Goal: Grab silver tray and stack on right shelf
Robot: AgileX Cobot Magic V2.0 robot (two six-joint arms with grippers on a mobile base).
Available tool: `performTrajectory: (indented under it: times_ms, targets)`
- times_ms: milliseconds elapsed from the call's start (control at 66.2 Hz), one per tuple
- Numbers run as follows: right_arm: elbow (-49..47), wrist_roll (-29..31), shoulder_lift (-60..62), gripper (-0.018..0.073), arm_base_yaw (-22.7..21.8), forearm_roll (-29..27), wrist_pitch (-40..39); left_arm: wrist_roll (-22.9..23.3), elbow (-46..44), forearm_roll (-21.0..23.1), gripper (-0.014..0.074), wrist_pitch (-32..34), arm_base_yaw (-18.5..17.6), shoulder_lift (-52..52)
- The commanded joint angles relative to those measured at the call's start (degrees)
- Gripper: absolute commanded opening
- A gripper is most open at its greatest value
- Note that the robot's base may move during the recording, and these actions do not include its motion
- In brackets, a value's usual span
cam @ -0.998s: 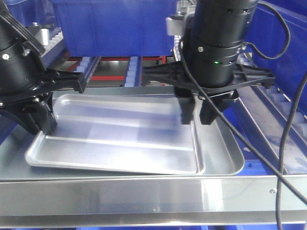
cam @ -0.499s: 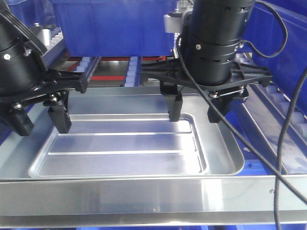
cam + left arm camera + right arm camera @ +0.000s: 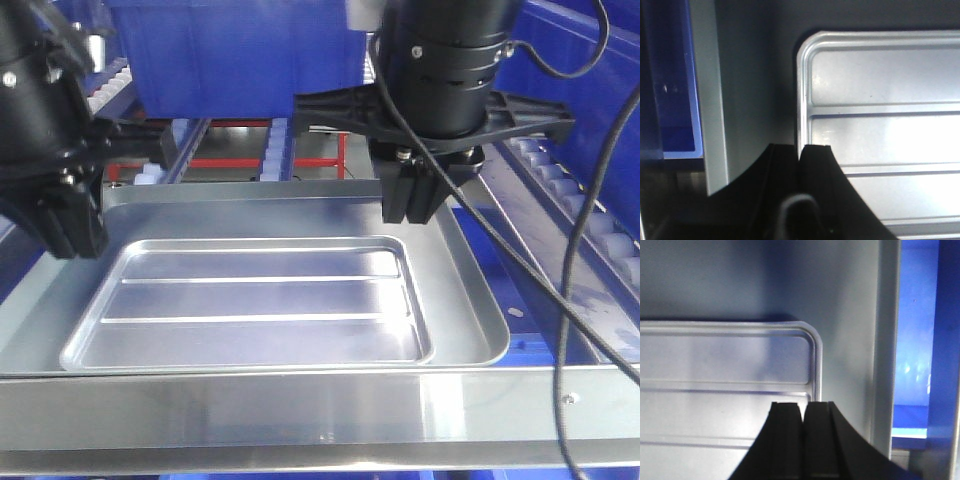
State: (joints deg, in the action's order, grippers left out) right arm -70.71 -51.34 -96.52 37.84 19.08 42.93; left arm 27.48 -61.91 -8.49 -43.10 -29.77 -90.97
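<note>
You've let go: a second ago tray (image 3: 250, 305) hung tilted between both claws, now lies flat inside big tray (image 3: 470, 290) on rack (image 3: 590, 225). Stack looks done. Left claw (image 3: 800, 150) pinched shut, empty, above tray's left rim. Right claw (image 3: 803, 407) likewise clenched on nothing, above right rim. Both raised clear.
</note>
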Motion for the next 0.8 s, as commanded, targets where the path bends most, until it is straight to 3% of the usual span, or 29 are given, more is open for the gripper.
performTrajectory:
  times_ms: [0, 136, 302, 469, 635, 786]
  targets:
    - [-1.95, 5.09, 4.98, 0.0056, 0.44, 1.85, -1.84, 0.06, -2.07, -0.35, -0.009, 1.42, 0.03, 4.51]
    - [-1.76, 13.89, 8.67, 0.0056, 1.93, 1.85, -2.77, 0.06, -1.48, 1.2, -0.009, 4.55, -0.21, 9.82]
    - [1.71, 20.48, 15.1, 0.0056, 3.61, 1.85, -9.09, 0.06, 4.2, 1.18, -0.009, 14.45, -2.27, 19.56]
    - [10.03, 21.18, 24.32, 0.0056, 5.12, 2.05, -19.08, 0.06, 13.4, -2.25, -0.009, 22.93, -5.23, 29.98]
    - [21.89, 21.13, 37.42, 0.0056, 5.79, 2.74, -28.69, 0.06, 24.08, -2.32, -0.0089, 34.35, -6.9, 42.29]
    - [32.46, 21.13, 50.15, 0.0056, 5.79, 3.17, -29.43, 0.06, 32.49, -9.43, -0.009, 41.39, -6.99, 54.02]
